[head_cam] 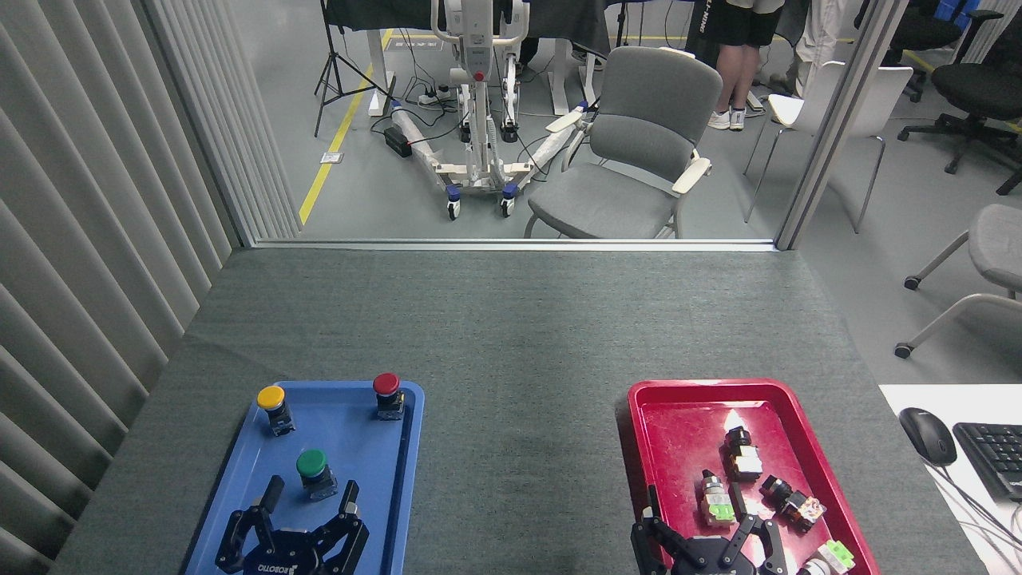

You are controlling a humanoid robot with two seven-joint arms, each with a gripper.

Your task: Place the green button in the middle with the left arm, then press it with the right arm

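**Green button parked in the blue tray, both grippers spread wide**

The green button [312, 471] is found standing upright on the blue tray [239, 487], cap up, a bit below the tray's centre. From the button, the yellow button [272, 406] is seen at about 11 o'clock and the red button [387, 393] at about 1 o'clock, both near the tray's far edge and well apart from it. At 6 o'clock, just beside the button but not touching it, the left gripper [307, 499] is hung over the near end of the tray with its fingers [273, 489] spread apart and nothing held between them.

Over at 3 o'clock, the middle [519, 447] is left as bare dark-grey felt between the two trays. Past that, the red tray [679, 431] is loaded with a loose handful of small switches [718, 503], some with pale-green blocks. The right gripper [699, 511] is seen at that tray's near end, fingers splayed too, nothing clamped; part of it is cut off by the bottom edge.

The table [511, 319] is covered in grey felt. To its right, a mouse [926, 435] and a keyboard [994, 459] are parked on a white desk. At the left, a ribbed beige wall is seen. Beyond the far edge, a grey armchair [631, 152], a white wheeled stand [479, 120], cables on the grey floor, a yellow floor line and a person's legs [730, 80] can be made out.
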